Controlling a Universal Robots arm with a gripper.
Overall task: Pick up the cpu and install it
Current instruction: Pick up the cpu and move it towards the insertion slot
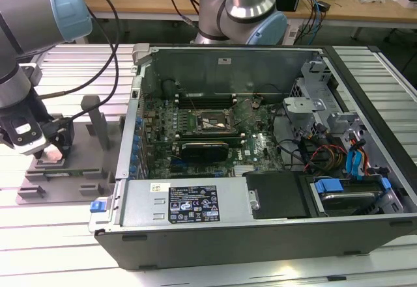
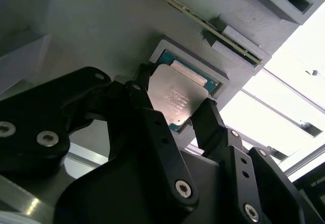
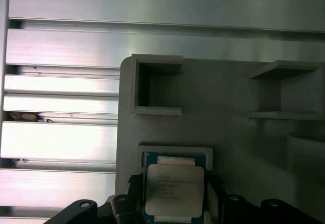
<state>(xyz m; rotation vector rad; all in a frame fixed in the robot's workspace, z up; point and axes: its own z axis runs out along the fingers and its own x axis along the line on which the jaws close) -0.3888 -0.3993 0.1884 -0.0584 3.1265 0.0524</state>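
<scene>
I'm seeing the cpu [image 3: 175, 188] lying flat in its recess on the grey fixture plate [image 3: 228, 92], directly between the fingers [image 2: 205, 117], which, as far as I can judge, are pinching its two opposite edges. My gripper [image 1: 49, 150] is sitting low over that plate at the exterior view's left, well apart from the open computer case [image 1: 260, 235].

Arm [image 1: 19, 72] stands at the exterior view's left, gripper [image 1: 49, 149] low over a grey fixture plate [image 1: 65, 186] on the slatted table [image 1: 58, 241]. An open computer case [image 1: 260, 225] sits just beside the plate, motherboard [image 1: 208, 137] exposed. A second arm [image 1: 244, 10] is behind the case.
</scene>
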